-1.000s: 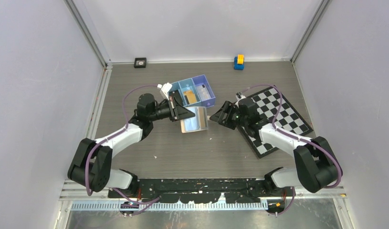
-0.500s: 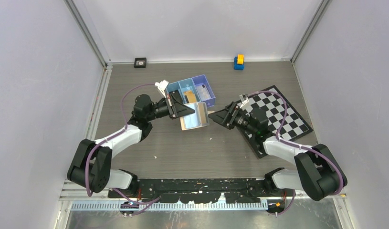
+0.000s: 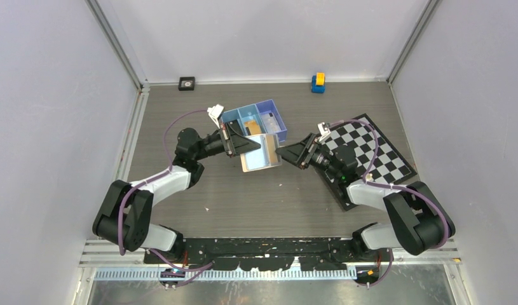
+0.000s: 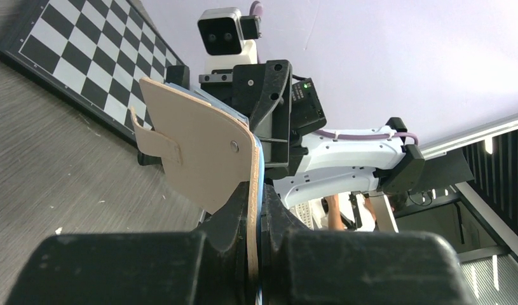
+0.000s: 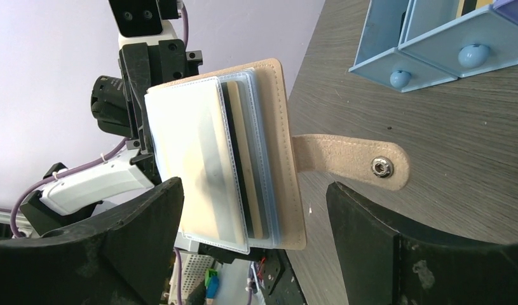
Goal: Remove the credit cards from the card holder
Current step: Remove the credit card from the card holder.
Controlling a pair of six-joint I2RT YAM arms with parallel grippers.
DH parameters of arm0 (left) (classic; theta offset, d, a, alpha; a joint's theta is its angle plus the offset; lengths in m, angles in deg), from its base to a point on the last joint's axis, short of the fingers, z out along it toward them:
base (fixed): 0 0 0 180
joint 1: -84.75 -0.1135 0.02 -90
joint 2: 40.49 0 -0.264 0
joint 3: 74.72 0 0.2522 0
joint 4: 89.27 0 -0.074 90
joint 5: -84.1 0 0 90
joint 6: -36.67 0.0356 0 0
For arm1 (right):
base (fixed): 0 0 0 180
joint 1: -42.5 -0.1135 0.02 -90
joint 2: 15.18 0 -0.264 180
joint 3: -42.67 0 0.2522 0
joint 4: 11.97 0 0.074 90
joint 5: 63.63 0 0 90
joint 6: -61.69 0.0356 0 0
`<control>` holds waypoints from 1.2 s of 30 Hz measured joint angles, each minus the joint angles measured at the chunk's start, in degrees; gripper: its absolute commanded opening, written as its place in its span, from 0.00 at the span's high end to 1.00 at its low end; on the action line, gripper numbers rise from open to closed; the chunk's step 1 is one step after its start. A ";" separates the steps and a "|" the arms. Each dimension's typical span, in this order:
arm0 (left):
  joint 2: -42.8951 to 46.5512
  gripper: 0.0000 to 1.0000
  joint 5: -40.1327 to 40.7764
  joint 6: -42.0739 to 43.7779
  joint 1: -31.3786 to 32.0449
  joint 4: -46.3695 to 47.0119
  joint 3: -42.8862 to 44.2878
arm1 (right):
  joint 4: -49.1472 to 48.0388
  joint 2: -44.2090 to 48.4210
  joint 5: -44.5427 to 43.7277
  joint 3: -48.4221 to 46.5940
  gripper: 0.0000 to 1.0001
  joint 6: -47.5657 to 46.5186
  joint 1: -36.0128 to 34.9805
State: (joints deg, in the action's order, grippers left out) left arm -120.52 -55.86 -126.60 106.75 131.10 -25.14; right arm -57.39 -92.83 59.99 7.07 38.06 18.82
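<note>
While looking down from the top camera, spotted the card holder (image 3: 261,162) held up off the bench (image 3: 243,203), on the near side of the blue tray (image 3: 273,103) and right between the two hands. Found the left hand (image 3: 248,147) clenched hard on one edge of it, with the tan cover standing on edge and sticking straight out past the fingertips in the left wrist view. Noticed the holder opened up, shiny sleeve side turned up and toward the right hand (image 3: 283,154), free edge aimed that way too. From the right wrist, saw the long axis running top to bottom of the view, clear sleeves (image 5: 192,165) fanned a bit, with the credit cards (image 5: 241,171) tucked inside, one dark edge and one tan edge showing. Caught the snap tab (image 5: 351,162) poking out sideways off the cover, over the bench. Saw the right hand released, fingers (image 5: 135,235) spread wide either side of the holder's outer end, tips right at it. Couldn't tell about actual contact there. Also spotted a checkerboard (image 3: 386,155) under the right arm.
</note>
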 measured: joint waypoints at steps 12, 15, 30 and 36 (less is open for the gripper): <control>0.00 1.00 -0.59 -1.27 0.00 1.86 -0.07 | -11.82 -6.82 3.06 0.00 0.17 7.15 0.02; 0.00 1.00 -0.50 -0.57 -0.13 1.03 -0.07 | -13.81 -7.37 3.67 0.00 0.21 8.63 0.02; 3.78 1.00 3.50 8.61 -2.23 -14.29 -0.37 | -11.23 -0.74 2.93 1.11 0.60 6.60 1.05; 3.78 1.00 3.63 9.16 -2.23 -14.75 -0.42 | -8.87 -0.68 2.91 1.11 0.77 5.70 1.05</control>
State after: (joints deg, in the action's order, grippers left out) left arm -116.74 -52.23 -117.45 104.52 116.34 -25.56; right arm -66.27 -93.51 62.90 8.18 43.76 19.87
